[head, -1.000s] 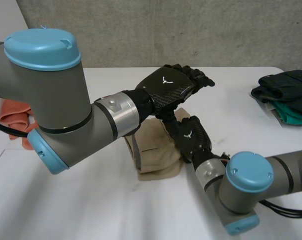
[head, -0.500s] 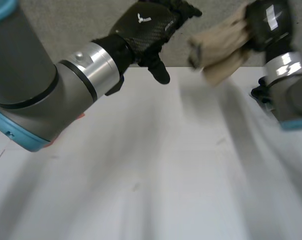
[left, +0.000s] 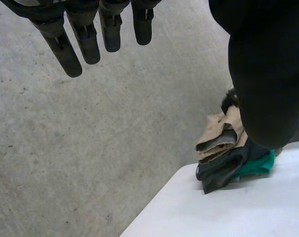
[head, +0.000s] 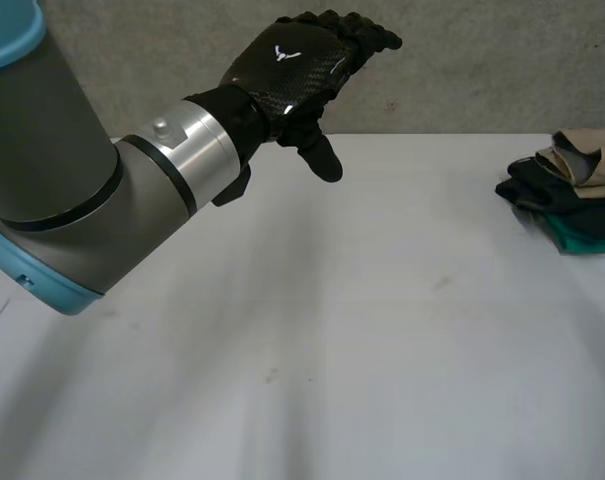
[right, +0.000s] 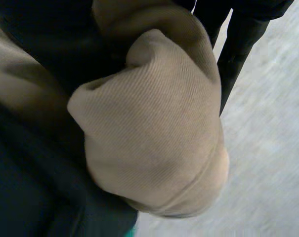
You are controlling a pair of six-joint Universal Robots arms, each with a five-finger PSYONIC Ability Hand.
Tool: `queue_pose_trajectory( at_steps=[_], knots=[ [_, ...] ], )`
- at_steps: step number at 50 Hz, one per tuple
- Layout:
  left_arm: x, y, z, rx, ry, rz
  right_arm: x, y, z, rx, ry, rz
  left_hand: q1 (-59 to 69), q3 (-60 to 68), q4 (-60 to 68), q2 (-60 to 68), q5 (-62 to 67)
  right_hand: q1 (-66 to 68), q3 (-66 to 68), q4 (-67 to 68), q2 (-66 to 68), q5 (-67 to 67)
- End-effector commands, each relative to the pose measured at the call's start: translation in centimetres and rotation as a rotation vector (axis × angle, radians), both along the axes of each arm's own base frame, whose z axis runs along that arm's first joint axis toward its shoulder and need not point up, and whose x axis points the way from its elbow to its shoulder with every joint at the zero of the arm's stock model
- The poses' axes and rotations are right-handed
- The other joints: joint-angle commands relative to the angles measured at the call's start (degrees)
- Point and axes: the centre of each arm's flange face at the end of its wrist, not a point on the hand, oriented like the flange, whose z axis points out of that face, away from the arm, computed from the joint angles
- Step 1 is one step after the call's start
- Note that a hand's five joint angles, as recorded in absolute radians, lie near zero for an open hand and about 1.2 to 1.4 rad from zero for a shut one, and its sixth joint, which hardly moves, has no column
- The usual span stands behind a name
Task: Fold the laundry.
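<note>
Hovering slack and empty over table (head: 382, 300), left hand (head: 292, 65), right hand (right: 238, 44) against beige cloth (right: 154, 123) in wrist view, grip untellable.

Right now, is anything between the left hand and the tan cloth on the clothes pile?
Nothing visible. The left hand hangs open in the air above the white table; the tan cloth lies on top of the dark and green clothes at the table's right edge, with only bare tabletop between them.
</note>
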Motion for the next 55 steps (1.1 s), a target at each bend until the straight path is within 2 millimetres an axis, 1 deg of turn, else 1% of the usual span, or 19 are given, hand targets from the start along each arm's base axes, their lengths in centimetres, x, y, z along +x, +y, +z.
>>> queue_pose_trajectory(
  at_steps=[1, 3, 7, 8, 9, 11, 24, 28, 32, 35, 37, 40, 44, 46, 47, 50, 51, 54, 55],
  knots=[
    [-0.4, 0.1, -0.7, 0.018, -0.009, -0.009, -0.5, 0.6, -4.7, 0.096, -0.026, 0.037, 1.1, -1.2, -0.6, -0.4, -1.7, 21.0, 13.9, 11.1, 14.9, 16.3],
    [-0.6, 0.4, -0.7, 0.017, -0.009, -0.016, -0.7, 0.6, -4.6, 0.095, -0.026, 0.03, 1.1, -1.2, -0.6, -0.4, -1.7, 21.0, 13.9, 11.1, 14.9, 16.3],
    [-0.9, 1.0, -0.5, 0.013, -0.007, -0.032, -0.8, 0.7, -2.8, 0.071, -0.018, 0.023, 1.1, -1.2, -0.6, -0.4, -1.7, 21.0, 13.9, 11.1, 14.9, 16.3],
    [-0.8, 1.0, -0.5, 0.012, -0.006, -0.032, -0.8, 0.8, -2.2, 0.065, -0.018, 0.019, 1.1, -1.2, -0.6, -0.4, -1.7, -6.1, -13.2, -16.0, -12.2, -10.8],
    [-0.9, 1.1, -0.4, 0.011, -0.003, -0.034, -0.7, 0.9, -1.9, 0.063, -0.018, 0.019, 1.1, -1.2, -0.6, -0.4, -1.7, -26.0, -33.1, -35.9, -32.1, -30.7],
    [-0.9, 1.2, -0.3, 0.009, -0.003, -0.037, -0.4, 1.2, -1.1, 0.063, -0.024, 0.021, 1.1, -1.2, -0.6, -0.4, -1.7, -49.0, -56.1, -58.9, -55.1, -53.7],
    [-1.7, 2.7, -0.4, 0.016, -0.002, -0.076, 1.2, 5.1, 5.7, 0.068, -0.09, 0.055, 1.1, -1.2, -0.6, -0.4, -1.7, -49.0, -56.1, -58.9, -55.1, -53.7],
    [-1.8, 3.0, -0.3, 0.017, -0.001, -0.083, 0.1, 6.7, 7.4, 0.076, -0.105, 0.015, 1.1, -1.2, -0.6, -0.4, -1.7, -49.0, -56.1, -58.9, -55.1, -53.7],
    [-2.0, 3.4, -0.3, 0.027, 0.006, -0.096, -2.1, 8.3, 8.3, 0.105, -0.123, -0.063, 1.1, -1.2, -0.6, -0.4, -1.7, -49.0, -56.1, -58.9, -55.1, -53.7],
    [-2.1, 3.7, -0.2, 0.039, 0.016, -0.107, -4.5, 9.7, 10.1, 0.116, -0.106, -0.155, 1.1, -1.2, -0.6, -0.4, -1.7, -49.0, -56.1, -58.9, -55.1, -53.7],
    [-2.2, 4.0, 0.0, 0.044, 0.027, -0.117, -5.9, 10.9, 11.6, 0.127, -0.057, -0.228, 1.1, -1.2, -0.6, -0.4, -1.7, -49.0, -56.1, -58.9, -55.1, -53.7],
    [-2.2, 4.0, 0.5, 0.033, 0.04, -0.117, -6.4, 11.9, 13.9, 0.1, 0.064, -0.317, 1.1, -1.2, -0.6, -0.4, -1.7, -49.0, -56.1, -58.9, -55.1, -53.7],
    [-1.9, 4.2, 2.6, -0.019, 0.086, -0.113, -6.7, 12.2, 16.1, 0.022, 0.231, -0.47, 1.0, -1.4, -0.8, -0.6, -1.9, -49.0, -56.1, -58.9, -55.1, -53.7],
    [-1.5, 4.0, 4.4, -0.062, 0.124, -0.094, -5.4, 12.2, 17.5, -0.032, 0.282, -0.489, 0.8, -1.6, -1.0, -0.7, -2.1, -49.0, -56.1, -58.9, -55.1, -53.7],
    [-1.3, 4.0, 5.0, -0.074, 0.136, -0.082, -2.5, 12.2, 19.5, -0.114, 0.305, -0.469, 0.8, -1.6, -1.0, -0.7, -2.1, -49.0, -56.1, -58.9, -55.1, -53.7],
    [0.2, 3.1, 7.1, -0.111, 0.184, 0.023, 3.0, 12.6, 21.9, -0.234, 0.309, -0.38, 0.8, -1.6, -1.0, -0.7, -2.1, -49.0, -56.1, -58.9, -55.1, -53.7],
    [0.8, 2.7, 7.6, -0.121, 0.195, 0.061, 6.2, 13.2, 22.9, -0.295, 0.306, -0.315, 0.8, -1.6, -1.0, -0.7, -2.1, -49.0, -56.1, -58.9, -55.1, -53.7],
    [3.8, 0.3, 8.8, -0.144, 0.202, 0.218, 10.5, 14.5, 23.0, -0.347, 0.304, -0.225, 1.3, -1.1, -0.5, -0.2, -1.6, -49.0, -56.1, -58.9, -55.1, -53.7],
    [4.8, -0.4, 8.8, -0.145, 0.19, 0.26, 13.0, 15.5, 22.8, -0.368, 0.296, -0.165, 1.5, -0.9, -0.3, -0.1, -1.4, -49.0, -56.1, -58.9, -55.1, -53.7]
  ],
)
